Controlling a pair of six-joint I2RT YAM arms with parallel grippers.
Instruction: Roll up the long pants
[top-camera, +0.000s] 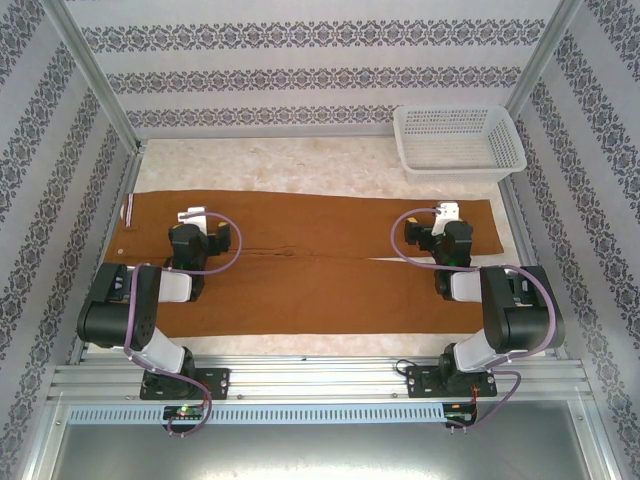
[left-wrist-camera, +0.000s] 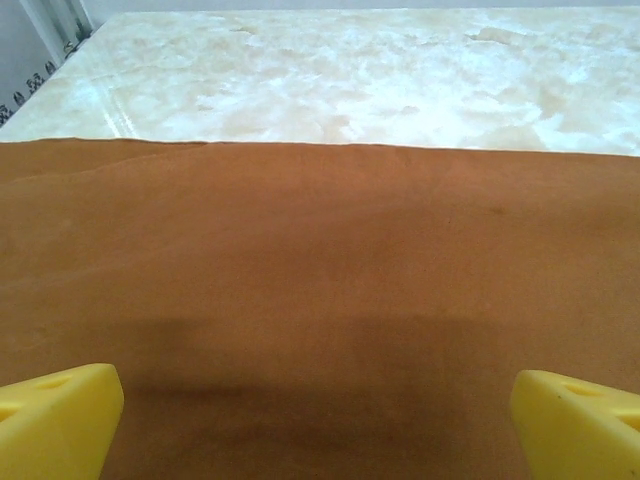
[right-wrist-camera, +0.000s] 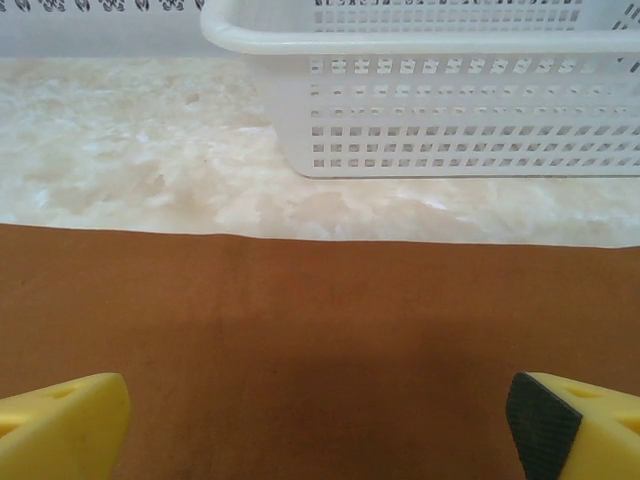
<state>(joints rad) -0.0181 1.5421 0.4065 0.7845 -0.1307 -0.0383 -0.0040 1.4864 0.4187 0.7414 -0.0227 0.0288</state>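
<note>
The long pants (top-camera: 320, 275) lie flat on the surface (top-camera: 300, 165) — nothing rolled yet; left hand (left-wrist-camera: 318, 405) and right hand (right-wrist-camera: 318, 410) hover, jaws spread.

The long pants (left-wrist-camera: 320, 260) and basket (right-wrist-camera: 450, 110) run past wrist-view edges.

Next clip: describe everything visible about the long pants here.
The long pants are rust-brown plain cloth, spread flat and unrolled on the marble-look table, waist at left with a pale tag, legs running right side by side with a thin gap between. Open left gripper and right gripper sit over them; neither touches them.
</note>
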